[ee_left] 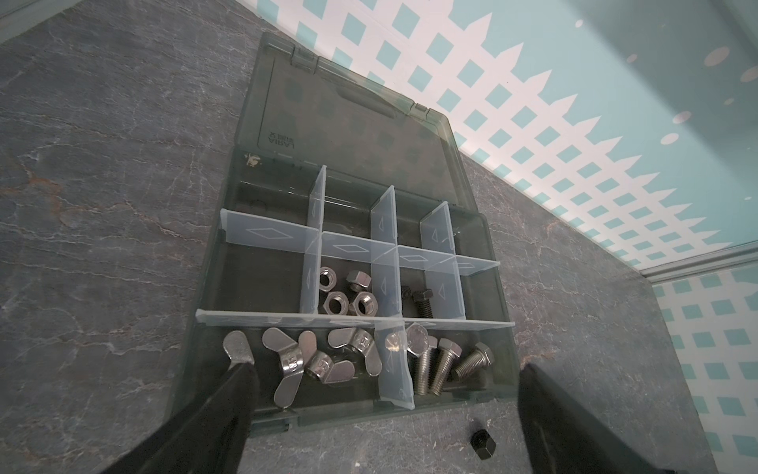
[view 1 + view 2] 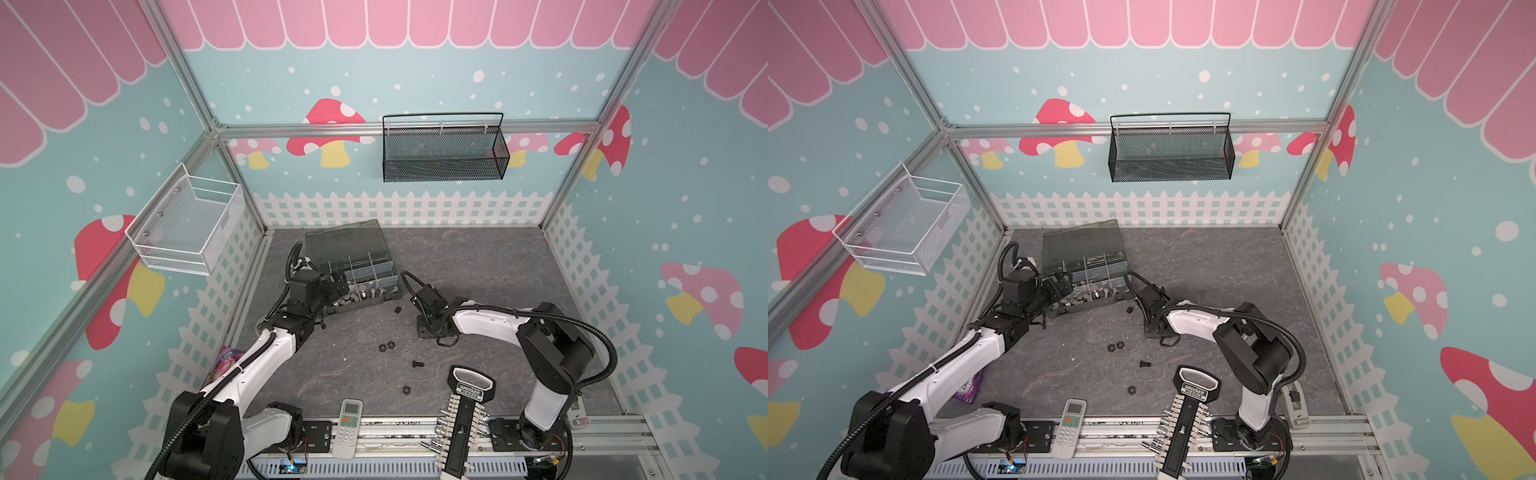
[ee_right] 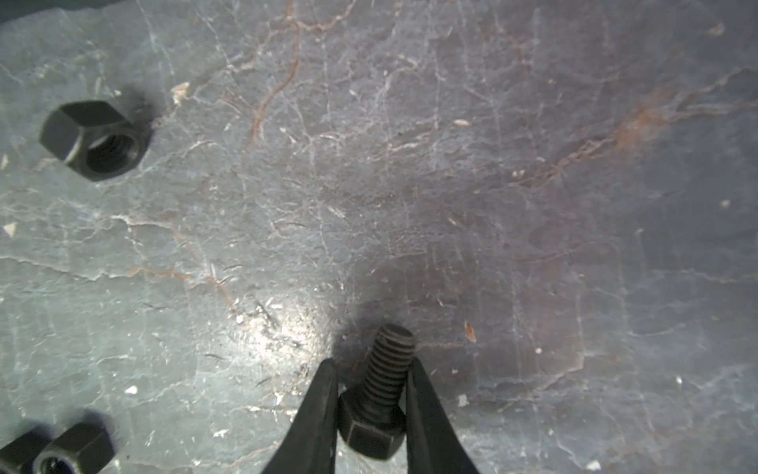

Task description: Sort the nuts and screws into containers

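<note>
The right jaws are nearly closed, pinching a black screw [image 3: 379,394] on the bench [image 3: 533,205]; the left jaws gape wide, empty, above the organizer box [image 1: 197,287].

Robot lab test cell: aluminium frame [image 2: 270,131], printed mushroom-and-fence wall panels [image 2: 457,70], slate-look tabletop [image 2: 478,266], 2 robot arms [image 2: 257,365] [image 2: 486,322] bolted to a rail [image 2: 395,434] at the near edge.

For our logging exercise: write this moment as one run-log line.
left gripper: open, by box | right gripper: shut on black screw | loose: black nuts on table
</note>
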